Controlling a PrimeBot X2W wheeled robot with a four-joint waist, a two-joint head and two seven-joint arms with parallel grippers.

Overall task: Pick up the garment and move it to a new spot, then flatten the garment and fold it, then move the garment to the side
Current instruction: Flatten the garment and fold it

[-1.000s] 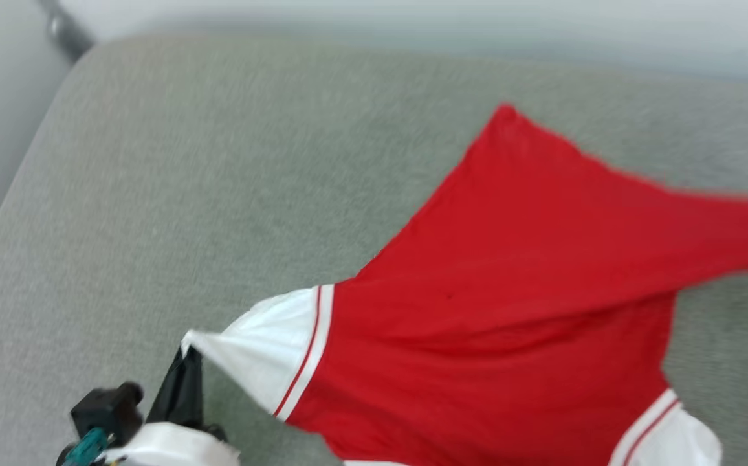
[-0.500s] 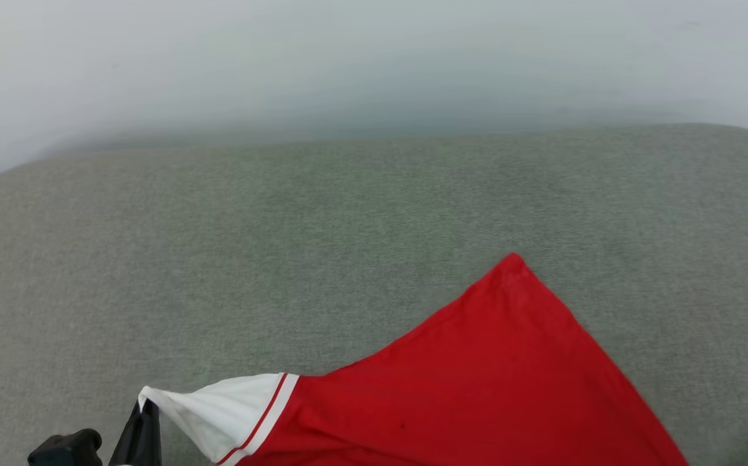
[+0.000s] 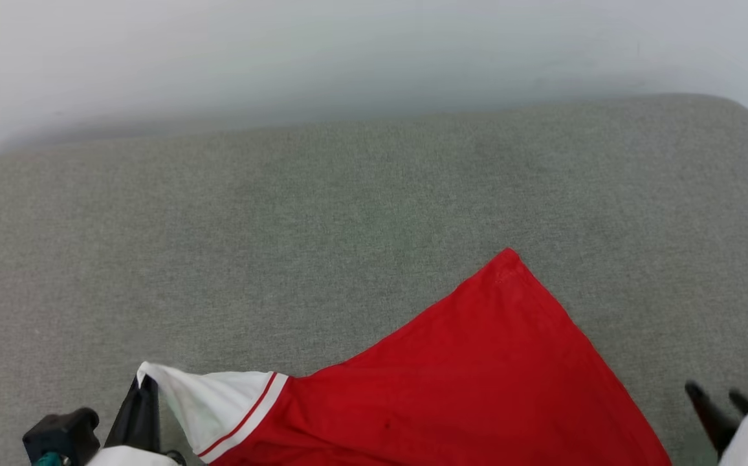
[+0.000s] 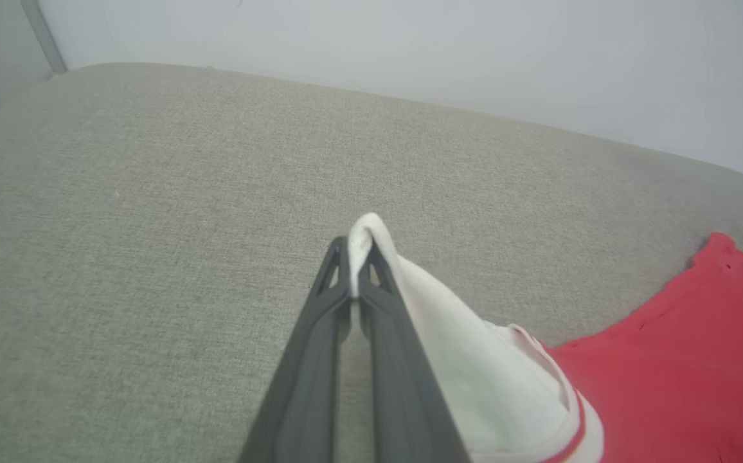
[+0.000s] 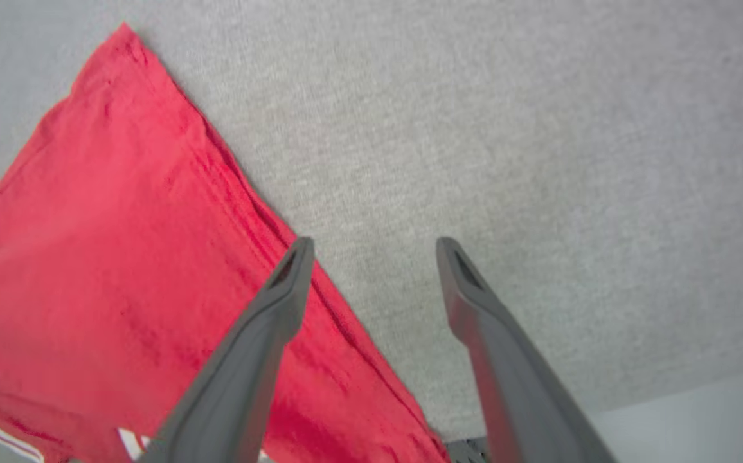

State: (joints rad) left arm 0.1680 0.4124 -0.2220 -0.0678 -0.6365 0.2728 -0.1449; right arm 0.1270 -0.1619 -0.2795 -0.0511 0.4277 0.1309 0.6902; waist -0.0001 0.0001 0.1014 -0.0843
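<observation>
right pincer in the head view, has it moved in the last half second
Yes. Judged against the garment, whose far corner barely shifted, the right pincer has come in leftward toward it.

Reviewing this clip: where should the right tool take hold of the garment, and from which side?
Probably the straight red edge of the garment, approached from the bare cushion side. The open right tool straddles that edge, while the left tool pinches the white sleeve.

The garment (image 3: 464, 388) is a red jersey with a white short sleeve (image 3: 219, 404) edged in red-and-white striped trim. It lies spread on the near right of the grey fabric surface (image 3: 283, 226), one red corner pointing far. The sleeve is drawn to a raised tip at the near left.
</observation>
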